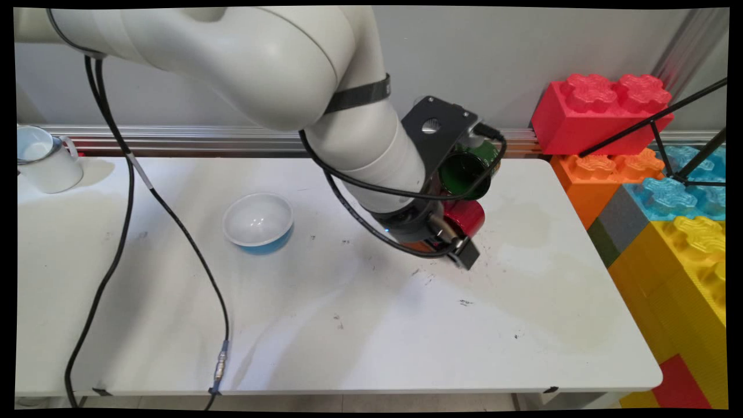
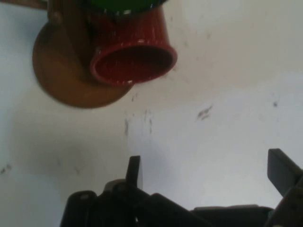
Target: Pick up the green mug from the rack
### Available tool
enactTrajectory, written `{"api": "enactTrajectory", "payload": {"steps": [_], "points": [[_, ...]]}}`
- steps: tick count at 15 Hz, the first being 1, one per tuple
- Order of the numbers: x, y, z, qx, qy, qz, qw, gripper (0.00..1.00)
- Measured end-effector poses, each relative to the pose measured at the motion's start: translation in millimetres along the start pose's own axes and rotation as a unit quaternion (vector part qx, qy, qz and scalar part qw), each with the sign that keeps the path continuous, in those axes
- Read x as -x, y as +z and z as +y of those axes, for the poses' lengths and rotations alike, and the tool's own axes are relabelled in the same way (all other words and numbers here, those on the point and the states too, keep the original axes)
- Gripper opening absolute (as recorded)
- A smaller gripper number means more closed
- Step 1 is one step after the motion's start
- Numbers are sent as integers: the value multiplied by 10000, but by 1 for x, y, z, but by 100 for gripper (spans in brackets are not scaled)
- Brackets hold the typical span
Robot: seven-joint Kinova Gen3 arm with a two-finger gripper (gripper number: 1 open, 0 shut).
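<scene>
Over the desk (image 1: 348,325), at three to four o'clock from the bowl (image 1: 258,222), the gripper (image 2: 208,172) hovers, jaws apart and empty, near the red cup (image 2: 132,54) on a wooden stand (image 2: 61,71).

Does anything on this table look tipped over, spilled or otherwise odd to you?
Yes: the red cup and green cup sit sideways on a brown wooden stand, mouths facing outward rather than up. The open black gripper is near them, holding nothing. The white table has dark scuffs. Nothing looks spilled.

White table (image 1: 348,325): bowl (image 1: 258,223), mug (image 1: 46,159), wooden stand (image 2: 61,71).
</scene>
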Motion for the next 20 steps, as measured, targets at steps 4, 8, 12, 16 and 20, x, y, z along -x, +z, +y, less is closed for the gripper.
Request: {"api": "enactTrajectory", "payload": {"steps": [4, 8, 12, 16, 20], "points": [[-4, -5, 7, 6, -213, 325, 9992, 100], [-7, -9, 9, -15, -504, 652, 9966, 100], [-9, -7, 9, 15, -680, 900, 9936, 100], [-9, 1, 8, 25, -896, 1104, 9898, 100], [-9, 14, 4, 50, -1164, 1323, 9843, 100]]}}
